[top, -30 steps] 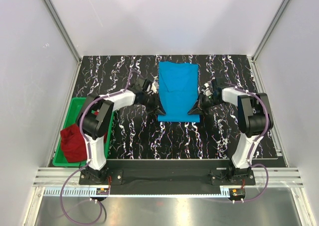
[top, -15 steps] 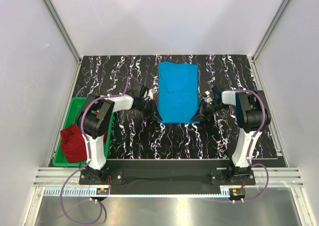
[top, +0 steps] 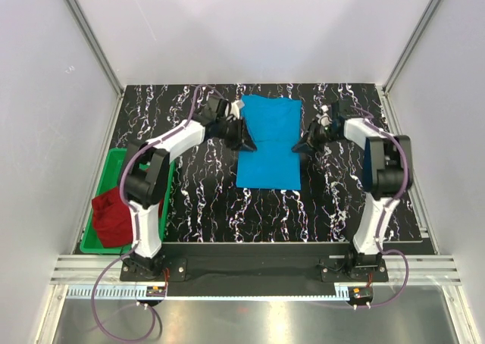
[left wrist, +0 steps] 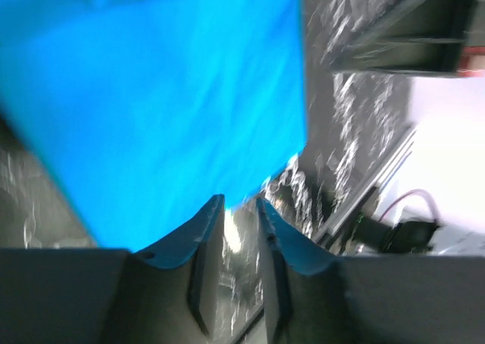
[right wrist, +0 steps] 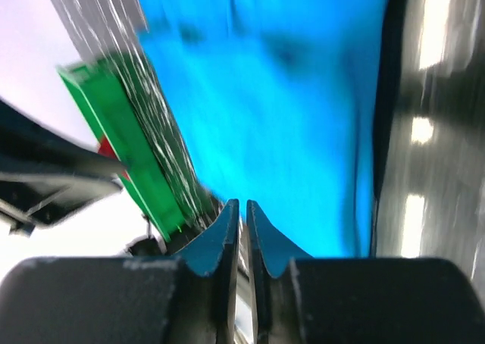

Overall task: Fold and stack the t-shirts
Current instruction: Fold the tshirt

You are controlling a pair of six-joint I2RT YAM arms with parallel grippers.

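The blue shirt (top: 267,151) is laid flat between the left gripper (top: 248,145) and the right gripper (top: 296,148). Both sets of jaws are parted slightly and empty, just beside its side edges.

A robotics lab test cell is shown, not a home or a shop. The counter (top: 204,207), covered in a black marbled sheet, is closed in on three sides by plain white panels (top: 258,33) held in aluminium frame posts (top: 91,42). Two robot arms, left (top: 144,185) and right (top: 383,170), are bolted to a black base plate (top: 258,264) at the near edge, beside slotted metal rails (top: 83,270). Purple cables (top: 94,298) are looped from the arm bases. A green plastic bin (top: 106,170) is set at the counter's left edge.
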